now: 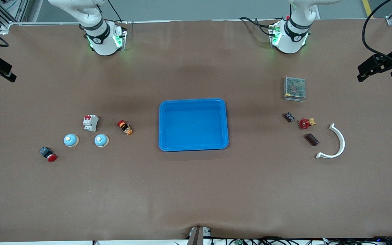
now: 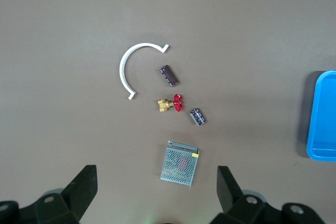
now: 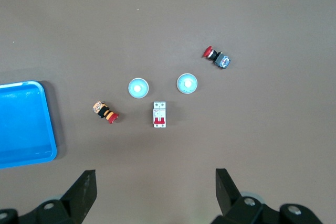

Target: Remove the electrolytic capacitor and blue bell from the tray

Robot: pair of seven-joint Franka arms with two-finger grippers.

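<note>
Overhead, left tool (image 2: 155,192) hangs wide open, empty; right tool (image 3: 155,192) likewise.

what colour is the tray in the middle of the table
Bright blue all over; the tray shows best in the front view.

Front camera looks down from high; both wrist cameras look straight down, sharing the blue tray (image 1: 193,124).
</note>
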